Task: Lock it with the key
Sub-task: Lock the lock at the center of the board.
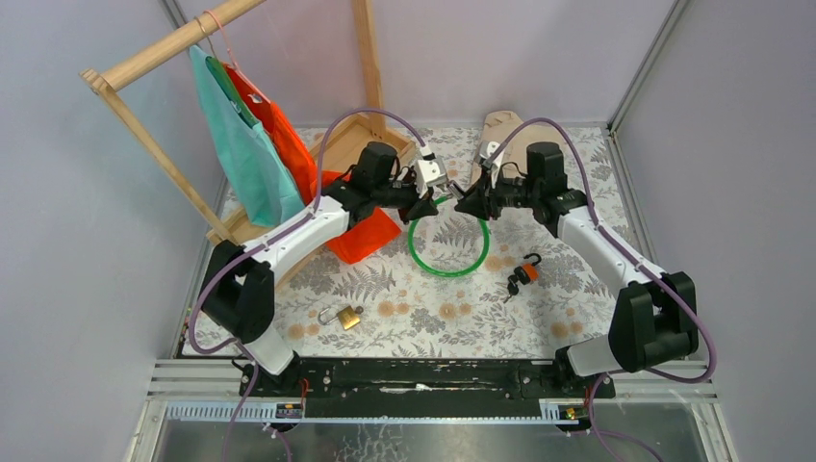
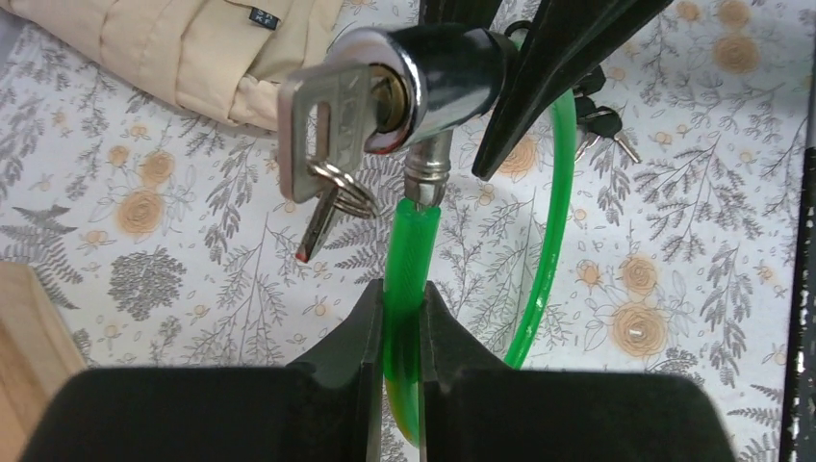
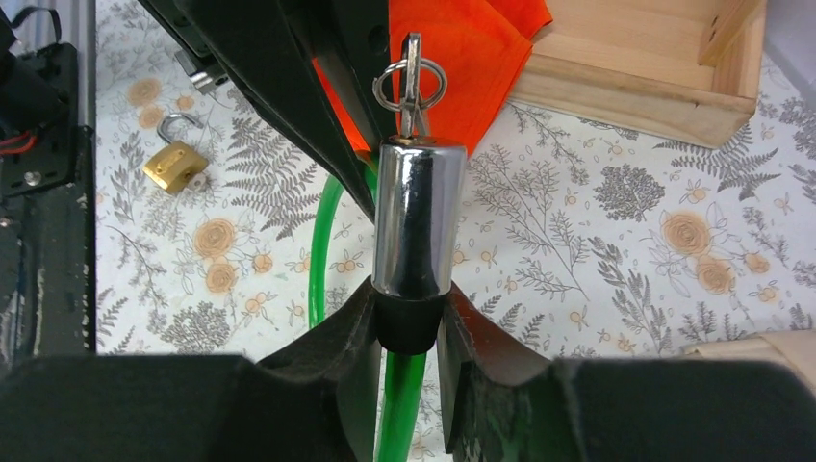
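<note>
The left hand (image 2: 402,313) is closed narrowly on the green cable (image 2: 412,241), which is pinched just below its metal tip. The right hand (image 3: 409,313) is clamped around the black end of the chrome lock barrel (image 3: 419,212). The key (image 2: 322,120) is seated in the barrel's face. The lock is held between both arms, over the table (image 1: 404,318).

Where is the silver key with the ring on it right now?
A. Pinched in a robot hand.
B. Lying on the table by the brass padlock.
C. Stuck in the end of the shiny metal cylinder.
C: the key sits in the keyhole of the chrome cylinder, whose base the right hand grips; the left hand pinches the green cable.
</note>
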